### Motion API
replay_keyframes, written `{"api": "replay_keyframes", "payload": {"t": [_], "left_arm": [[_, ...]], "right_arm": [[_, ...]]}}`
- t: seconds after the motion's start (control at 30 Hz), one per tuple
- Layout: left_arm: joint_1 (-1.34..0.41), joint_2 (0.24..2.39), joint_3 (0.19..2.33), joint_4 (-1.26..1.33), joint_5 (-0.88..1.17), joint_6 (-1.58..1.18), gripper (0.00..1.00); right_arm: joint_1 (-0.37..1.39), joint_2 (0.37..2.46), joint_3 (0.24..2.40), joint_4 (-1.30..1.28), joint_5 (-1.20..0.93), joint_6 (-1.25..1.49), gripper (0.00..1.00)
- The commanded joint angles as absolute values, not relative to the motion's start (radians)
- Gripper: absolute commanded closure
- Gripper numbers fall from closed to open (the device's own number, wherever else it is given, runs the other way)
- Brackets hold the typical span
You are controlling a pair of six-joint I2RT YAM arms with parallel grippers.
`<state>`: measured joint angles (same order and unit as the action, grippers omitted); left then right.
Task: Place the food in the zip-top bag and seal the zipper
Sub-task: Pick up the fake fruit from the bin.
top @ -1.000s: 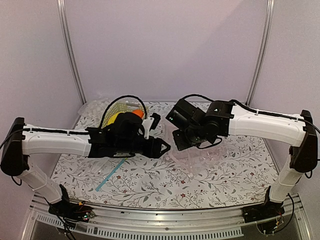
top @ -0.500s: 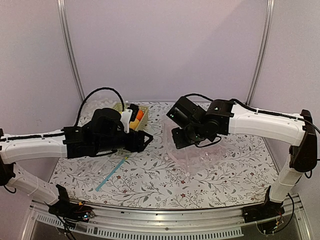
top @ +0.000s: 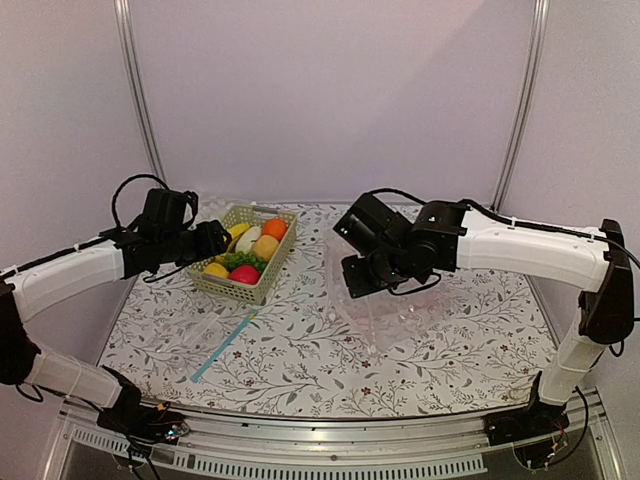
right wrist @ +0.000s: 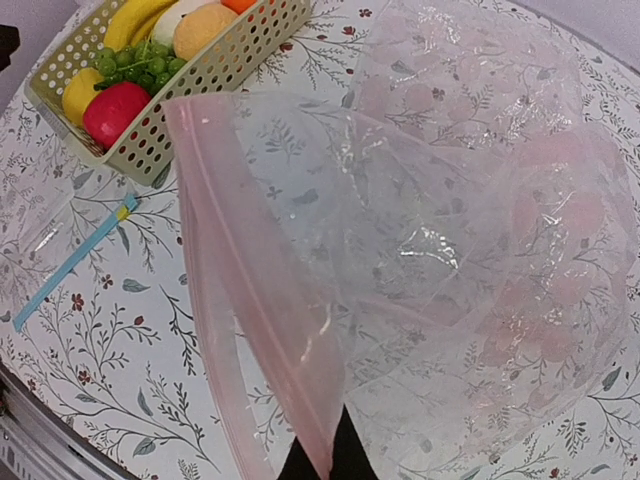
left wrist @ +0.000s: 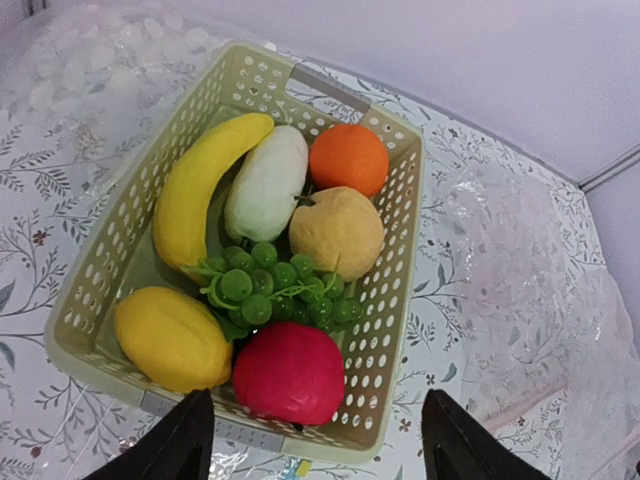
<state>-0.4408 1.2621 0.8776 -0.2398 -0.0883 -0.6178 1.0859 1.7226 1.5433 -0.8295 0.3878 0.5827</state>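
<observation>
While the food [left wrist: 270, 270] sits all together in a pale green basket [left wrist: 400, 260] at the back left of the bench [top: 420, 360], the zip-top bag [right wrist: 450, 250] is to the right of it. One side of the bag is lifted up and the rest lies crinkled on the bench. In the basket are a banana [left wrist: 200, 190], a white radish [left wrist: 267, 185], an orange [left wrist: 348, 158], a peach [left wrist: 338, 232], green grapes [left wrist: 270, 290], a lemon [left wrist: 172, 338] and a red apple [left wrist: 290, 372]. The pink zipper [right wrist: 250, 310] runs along the bag's open mouth.

The bench has a white cloth with little leaves and flowers. A flat clear bag [right wrist: 35, 235] with a blue strip [right wrist: 70, 262] lies near the front left. The walls [top: 330, 90] are pale purple, with metal poles [top: 142, 100] going up.

The left claw [left wrist: 318, 445] hangs over the near rim of the basket, spread wide with nothing in it. The right claw [right wrist: 320, 455] is pinched tight. It looks like it grips the bag by the zipper edge, though only its tips show.
</observation>
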Motion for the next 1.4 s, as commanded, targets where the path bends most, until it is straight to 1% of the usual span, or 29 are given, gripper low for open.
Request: {"api": "replay_keyframes", "payload": {"t": [0.0, 0.13, 0.43, 0.73, 1.37], "left_arm": [[-0.425, 1.378, 0.947, -0.292, -0.066, -0.6, 0.29], [-0.434, 1.482, 1.005, -0.359, -0.07, -0.551, 0.32], [-0.459, 1.611, 1.094, -0.479, -0.137, -0.456, 0.28], [-0.478, 1.748, 1.219, -0.566, -0.114, -0.405, 0.25], [-0.502, 1.863, 1.27, -0.6, -0.126, -0.39, 0.19]], "right_arm": [[1.081, 1.679, 1.524, -0.811, 0.388, 0.574, 1.0], [1.077, 1.672, 1.52, -0.808, 0.397, 0.573, 1.0], [1.072, 1.676, 1.508, -0.794, 0.387, 0.569, 1.0], [1.071, 1.673, 1.502, -0.787, 0.385, 0.571, 1.0], [1.071, 1.667, 1.496, -0.762, 0.365, 0.571, 1.0]]}}
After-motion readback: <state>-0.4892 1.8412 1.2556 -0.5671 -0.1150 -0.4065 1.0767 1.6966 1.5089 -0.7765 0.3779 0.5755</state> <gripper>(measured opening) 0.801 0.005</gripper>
